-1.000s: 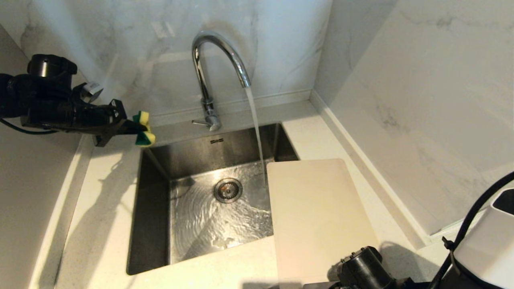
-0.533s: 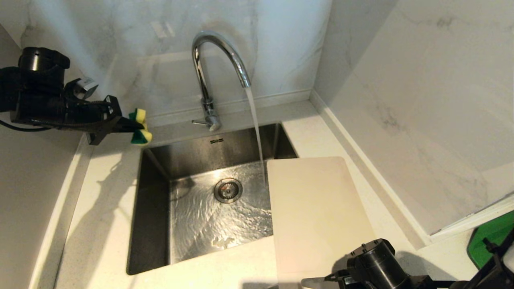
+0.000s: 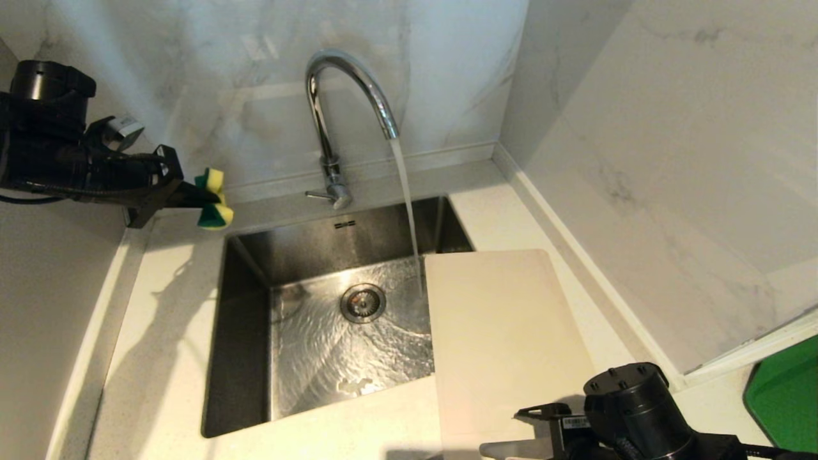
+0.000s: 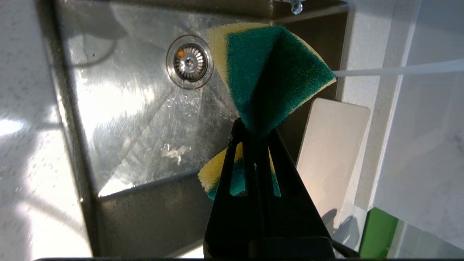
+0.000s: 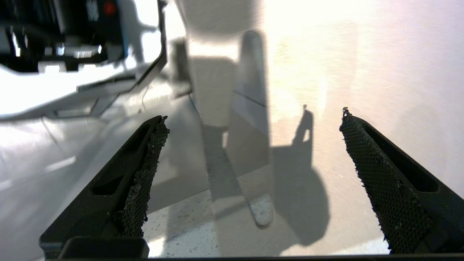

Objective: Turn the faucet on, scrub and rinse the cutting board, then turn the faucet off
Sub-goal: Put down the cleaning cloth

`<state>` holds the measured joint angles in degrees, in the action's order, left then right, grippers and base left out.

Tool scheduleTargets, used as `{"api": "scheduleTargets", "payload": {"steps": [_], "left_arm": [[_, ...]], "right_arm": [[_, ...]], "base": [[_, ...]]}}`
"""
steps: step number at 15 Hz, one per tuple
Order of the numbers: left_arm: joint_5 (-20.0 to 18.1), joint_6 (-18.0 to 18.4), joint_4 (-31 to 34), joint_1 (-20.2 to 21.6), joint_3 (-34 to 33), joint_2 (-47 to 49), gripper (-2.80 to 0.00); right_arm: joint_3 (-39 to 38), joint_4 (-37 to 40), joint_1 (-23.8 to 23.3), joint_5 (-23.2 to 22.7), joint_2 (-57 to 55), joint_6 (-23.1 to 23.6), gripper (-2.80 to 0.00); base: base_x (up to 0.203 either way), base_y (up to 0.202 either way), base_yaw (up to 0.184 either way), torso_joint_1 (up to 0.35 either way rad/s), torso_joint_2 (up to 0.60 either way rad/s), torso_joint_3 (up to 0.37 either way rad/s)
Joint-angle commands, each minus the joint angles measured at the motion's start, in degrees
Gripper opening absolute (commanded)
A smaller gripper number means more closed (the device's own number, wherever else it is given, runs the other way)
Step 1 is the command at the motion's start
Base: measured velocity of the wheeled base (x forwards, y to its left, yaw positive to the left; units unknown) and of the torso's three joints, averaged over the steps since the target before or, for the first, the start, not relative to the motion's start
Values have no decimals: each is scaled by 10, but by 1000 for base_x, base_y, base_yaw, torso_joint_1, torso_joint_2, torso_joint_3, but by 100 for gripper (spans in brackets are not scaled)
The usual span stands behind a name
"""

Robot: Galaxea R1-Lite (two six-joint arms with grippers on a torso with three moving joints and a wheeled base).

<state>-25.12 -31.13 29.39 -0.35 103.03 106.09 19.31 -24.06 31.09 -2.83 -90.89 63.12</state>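
Observation:
Water runs from the chrome faucet point(image 3: 348, 96) into the steel sink point(image 3: 246, 332). The cream cutting board point(image 3: 505, 345) lies flat on the counter right of the sink, its left edge overhanging the basin. My left gripper point(image 3: 192, 195) hangs above the sink's back left corner, shut on a folded yellow-green sponge point(image 3: 213, 199). In the left wrist view the sponge point(image 4: 268, 72) fans out past the gripper point(image 4: 255, 127). My right gripper point(image 5: 253, 116) stands open just above the board's near end point(image 5: 344, 72), over its handle slot point(image 5: 261, 212).
Marble walls close in behind and to the right. A green item point(image 3: 783, 396) lies at the near right on the counter. The drain point(image 3: 362, 302) sits mid-basin. The faucet's small lever point(image 3: 317, 195) points left at its base.
My left gripper has drifted left and up with the sponge. The right arm has swung so its wrist shows more, uncovering the green item. Water keeps running.

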Motion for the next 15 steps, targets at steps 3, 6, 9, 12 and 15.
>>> {"api": "scheduleTargets", "payload": {"steps": [3,6,9,12,15], "left_arm": [[26,0,14,-5,1,-25,-280],[37,0,29,-16,1,-31,-280],[48,-1,45,-17,-2,-41,-280],[58,-1,61,-17,-4,-55,-280],[79,-1,68,-21,-4,-62,-280]], "right_arm": [[-1,-2,0,0,68,-103,0],[-1,-3,0,0,105,-213,-280],[8,-3,0,2,141,-323,-280],[25,-3,-1,34,187,-445,-280],[49,-2,-6,107,244,-507,-280]], "base": [[0,0,0,0,0,0],[0,0,0,0,0,0],[0,0,0,0,0,0],[0,0,0,0,0,0],[0,0,0,0,0,0]]}}
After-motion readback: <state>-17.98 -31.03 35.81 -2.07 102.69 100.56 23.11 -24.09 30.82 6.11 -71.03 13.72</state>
